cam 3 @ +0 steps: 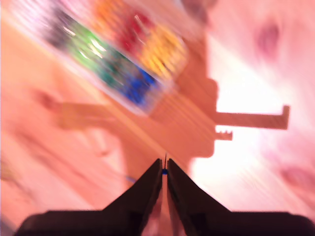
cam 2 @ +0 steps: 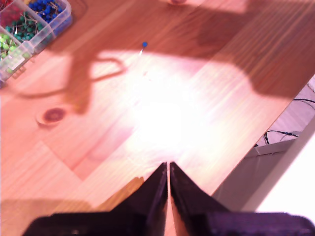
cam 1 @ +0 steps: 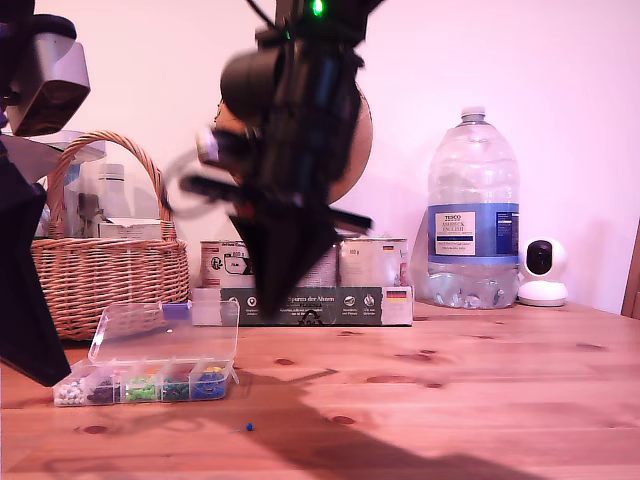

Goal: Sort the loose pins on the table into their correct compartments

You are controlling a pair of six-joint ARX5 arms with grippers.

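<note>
The clear box of compartments (cam 1: 150,385) stands lid-up on the pine table (cam 1: 480,390), towards the exterior view's left. One loose blue pin (cam 1: 248,427) lies in front of the box; the first wrist view shows this pin (cam 2: 144,44) beyond the box's blue end (cam 2: 49,10). My first gripper (cam 2: 168,167) is shut and empty, hovering near the table's edge. My second gripper (cam 3: 164,167) is shut on a blue pin (cam 3: 165,172), with the blurred box (cam 3: 123,59) ahead of it. The blurred arm at the centre of the exterior view (cam 1: 285,150) points down above the table.
A dark arm (cam 1: 25,300) fills the exterior view's left edge beside the box. Behind stand a wicker basket (cam 1: 100,260), cans on a flat carton (cam 1: 310,300), a large water bottle (cam 1: 473,215) and a small white camera (cam 1: 543,270). The table edge (cam 2: 246,147) drops to cables.
</note>
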